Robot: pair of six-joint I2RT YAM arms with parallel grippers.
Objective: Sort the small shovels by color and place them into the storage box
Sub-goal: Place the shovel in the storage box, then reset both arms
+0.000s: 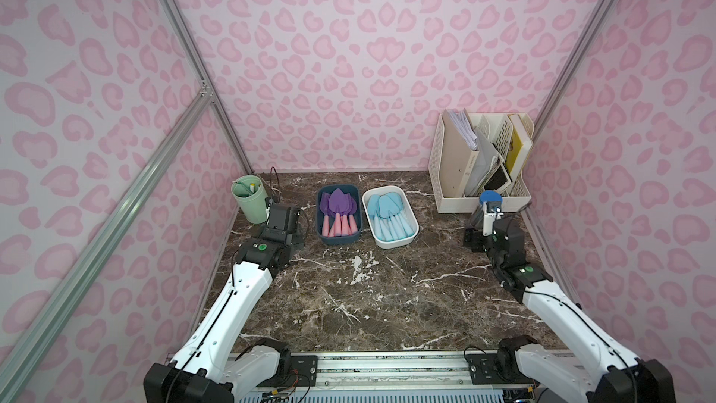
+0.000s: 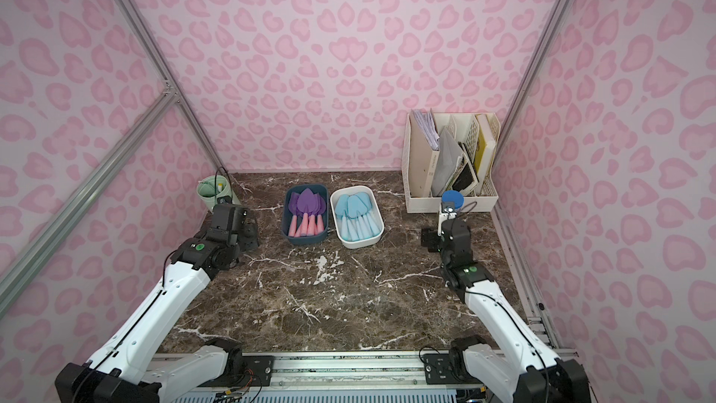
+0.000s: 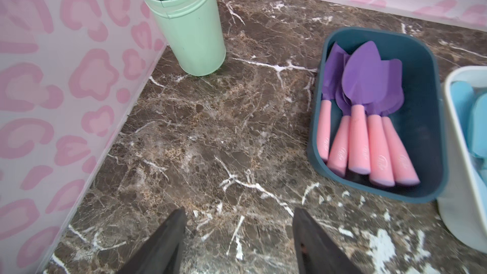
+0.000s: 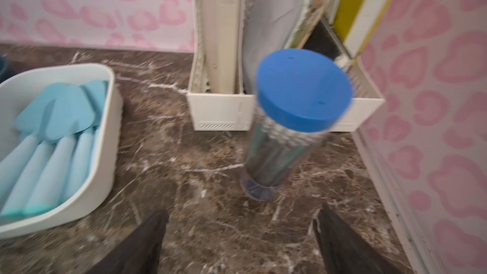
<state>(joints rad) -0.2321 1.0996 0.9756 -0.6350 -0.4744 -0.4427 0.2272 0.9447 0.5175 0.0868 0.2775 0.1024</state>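
The purple shovels (image 1: 340,207) lie together in the dark box (image 1: 339,241), pink handles toward the robot; the blue shovels (image 1: 387,211) lie in the white box (image 1: 395,243) just beside it, both on the desk (image 1: 368,296). The left end effector (image 3: 238,235) is spread over bare desk near the green cup (image 3: 184,27), holding nothing. The right end effector (image 4: 241,230) is spread wide and empty, near a blue-lidded jar (image 4: 290,127)

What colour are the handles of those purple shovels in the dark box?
Pink. The handles show best in the left wrist view.
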